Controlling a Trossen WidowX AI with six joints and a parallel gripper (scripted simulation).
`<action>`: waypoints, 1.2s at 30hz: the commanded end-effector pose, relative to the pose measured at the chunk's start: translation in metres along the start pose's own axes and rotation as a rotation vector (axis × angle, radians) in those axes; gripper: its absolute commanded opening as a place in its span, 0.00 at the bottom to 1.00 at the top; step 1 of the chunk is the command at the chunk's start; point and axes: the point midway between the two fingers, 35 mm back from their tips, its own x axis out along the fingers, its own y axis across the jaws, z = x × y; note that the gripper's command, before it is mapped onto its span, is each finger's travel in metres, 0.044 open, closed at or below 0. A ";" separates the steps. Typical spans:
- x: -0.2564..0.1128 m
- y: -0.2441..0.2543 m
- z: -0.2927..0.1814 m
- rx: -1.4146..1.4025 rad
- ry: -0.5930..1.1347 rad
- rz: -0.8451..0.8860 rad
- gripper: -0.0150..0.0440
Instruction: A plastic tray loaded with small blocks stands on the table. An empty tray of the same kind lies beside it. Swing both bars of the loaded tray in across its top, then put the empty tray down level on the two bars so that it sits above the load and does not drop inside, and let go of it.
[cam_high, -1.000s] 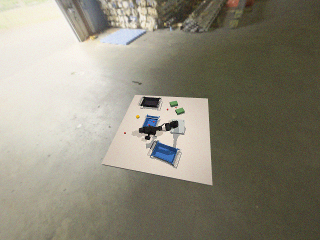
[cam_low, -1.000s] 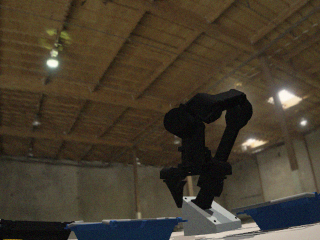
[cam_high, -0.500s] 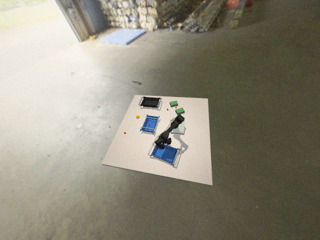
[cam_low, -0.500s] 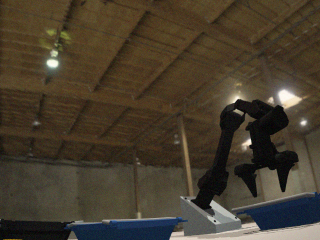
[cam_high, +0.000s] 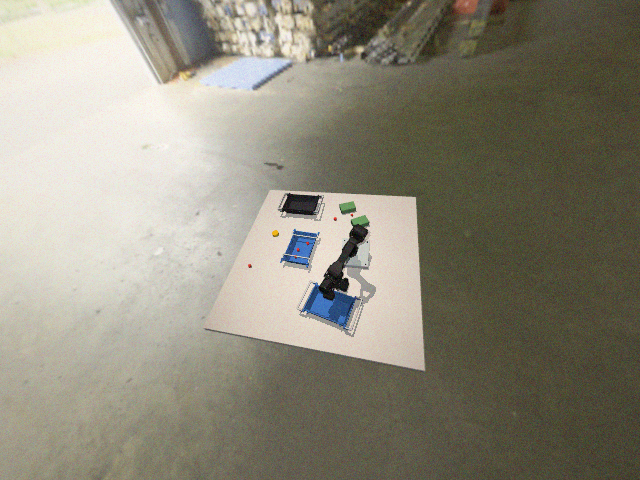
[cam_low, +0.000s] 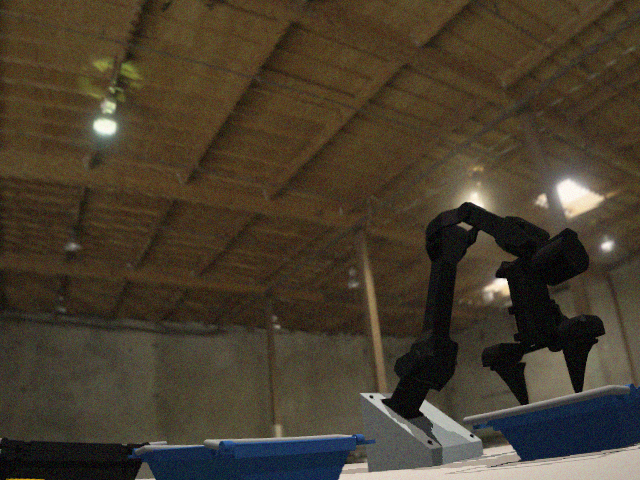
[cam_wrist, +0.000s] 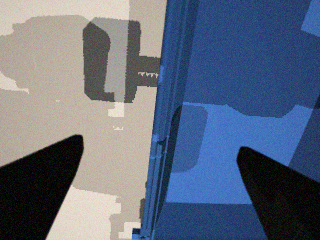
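Note:
The loaded blue tray (cam_high: 308, 251) (cam_low: 248, 460) stands left of the arm's base in the top view. Small red blocks lie in it. Its two wire bars lie in across its top, one near each end. The empty blue tray (cam_high: 324, 307) (cam_low: 573, 427) (cam_wrist: 235, 186) stands nearer the top camera, with its own bars swung out over its ends. My gripper (cam_high: 335, 291) (cam_low: 552, 397) (cam_wrist: 163, 148) is wide open and empty, pointing down above a long side wall of the empty tray. In the wrist view one finger is on each side of that wall.
A black tray (cam_high: 301, 204) (cam_low: 67, 460) with bars out stands at the table's back left. Two green blocks (cam_high: 347, 207) (cam_high: 360, 221) lie behind the arm's base (cam_high: 364, 253) (cam_low: 405, 444). A yellow piece (cam_high: 275, 233) and loose red blocks (cam_high: 334, 219) (cam_high: 249, 266) lie on the table.

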 end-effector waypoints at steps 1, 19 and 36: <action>0.020 0.001 -0.001 0.007 0.002 0.005 1.00; 0.058 0.005 0.001 0.009 0.001 0.006 0.85; 0.058 0.005 0.001 0.009 0.001 0.006 0.55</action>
